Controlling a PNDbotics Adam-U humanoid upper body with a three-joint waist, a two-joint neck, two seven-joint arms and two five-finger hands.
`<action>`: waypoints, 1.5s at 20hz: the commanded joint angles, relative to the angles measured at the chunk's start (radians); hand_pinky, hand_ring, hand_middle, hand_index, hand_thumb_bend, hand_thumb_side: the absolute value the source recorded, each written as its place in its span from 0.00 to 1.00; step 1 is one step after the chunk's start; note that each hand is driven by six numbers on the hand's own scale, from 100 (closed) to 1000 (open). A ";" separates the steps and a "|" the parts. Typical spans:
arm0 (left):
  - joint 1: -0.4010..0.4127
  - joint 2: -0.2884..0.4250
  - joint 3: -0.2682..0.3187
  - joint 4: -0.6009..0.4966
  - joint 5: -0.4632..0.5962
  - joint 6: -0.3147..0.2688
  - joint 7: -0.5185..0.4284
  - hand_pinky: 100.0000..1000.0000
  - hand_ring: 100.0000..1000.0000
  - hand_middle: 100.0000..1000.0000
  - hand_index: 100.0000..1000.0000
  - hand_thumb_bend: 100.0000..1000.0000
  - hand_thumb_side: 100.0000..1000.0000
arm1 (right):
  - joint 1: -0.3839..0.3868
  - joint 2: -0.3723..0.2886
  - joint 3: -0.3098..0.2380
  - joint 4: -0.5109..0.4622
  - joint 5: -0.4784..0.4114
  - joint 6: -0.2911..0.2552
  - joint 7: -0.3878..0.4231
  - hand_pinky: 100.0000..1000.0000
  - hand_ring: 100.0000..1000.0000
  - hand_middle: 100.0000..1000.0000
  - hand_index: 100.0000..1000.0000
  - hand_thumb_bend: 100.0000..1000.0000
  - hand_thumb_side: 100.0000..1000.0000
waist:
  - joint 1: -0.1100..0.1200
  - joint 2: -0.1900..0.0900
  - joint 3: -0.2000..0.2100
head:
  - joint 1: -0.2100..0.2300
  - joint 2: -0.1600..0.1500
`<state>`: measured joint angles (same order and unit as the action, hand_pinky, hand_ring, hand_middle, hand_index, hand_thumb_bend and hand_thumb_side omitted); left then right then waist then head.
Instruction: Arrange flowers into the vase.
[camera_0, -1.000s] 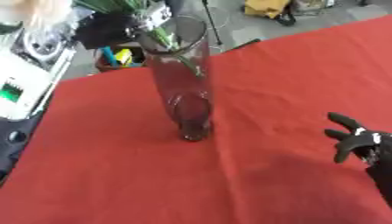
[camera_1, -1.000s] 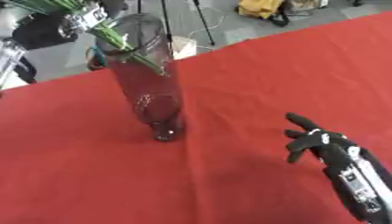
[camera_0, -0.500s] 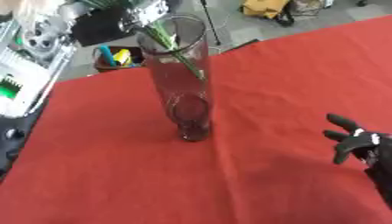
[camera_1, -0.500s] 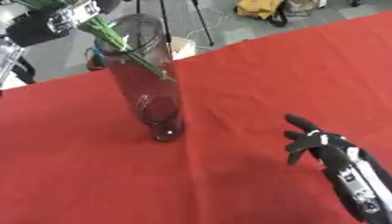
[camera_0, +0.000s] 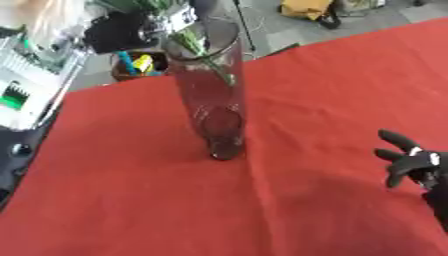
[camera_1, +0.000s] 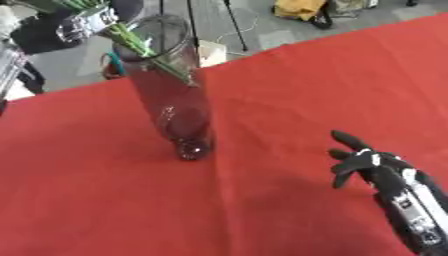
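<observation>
Upright on red cloth (camera_0: 131, 190): tall glass vase (camera_0: 210, 95), green stems (camera_1: 144, 47) slanting into its mouth.

Above the rim, left hand (camera_0: 166, 20), blurred, fingers impossible to judge. Low at right, right hand (camera_1: 363, 162) released, fingers spread, holding nothing; forearm visible in right eye view only, cut off in left. Beyond the cloth, a tub of coloured items (camera_0: 136, 65), clear in left eye view alone.

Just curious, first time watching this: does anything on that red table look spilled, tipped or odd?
Nothing stands out. The glass vase stands upright on the red cloth, green stems entering its mouth, no spill visible. The right hand rests open nearby.
</observation>
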<state>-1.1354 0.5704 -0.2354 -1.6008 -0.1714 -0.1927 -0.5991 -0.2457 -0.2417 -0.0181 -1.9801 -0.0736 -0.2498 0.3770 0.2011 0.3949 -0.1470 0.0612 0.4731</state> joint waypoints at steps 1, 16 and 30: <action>-0.014 0.042 0.022 -0.016 -0.006 -0.023 -0.044 0.96 1.00 1.00 1.00 0.00 1.00 | -0.001 -0.012 -0.001 -0.020 -0.001 -0.002 0.002 0.91 1.00 0.41 0.63 0.00 0.89 | -0.009 -0.029 0.005 | 0.006 0.006; -0.002 0.055 0.034 -0.007 -0.029 -0.037 -0.077 0.99 1.00 1.00 1.00 0.00 1.00 | -0.001 -0.013 0.005 -0.020 -0.001 0.007 0.011 0.92 1.00 0.40 0.63 0.00 0.89 | -0.006 -0.028 0.013 | 0.011 0.003; -0.004 0.055 0.034 0.049 -0.055 0.003 -0.066 0.97 1.00 1.00 1.00 0.00 1.00 | -0.001 -0.011 0.009 -0.020 0.002 0.010 0.019 0.92 1.00 0.40 0.63 0.00 0.89 | 0.000 -0.024 0.003 | 0.011 -0.012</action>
<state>-1.1186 0.5903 -0.2239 -1.5557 -0.2293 -0.1975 -0.6633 -0.2413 -0.2424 -0.0114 -1.9801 -0.0736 -0.2394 0.3929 0.2089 0.3917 -0.1441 0.0694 0.4708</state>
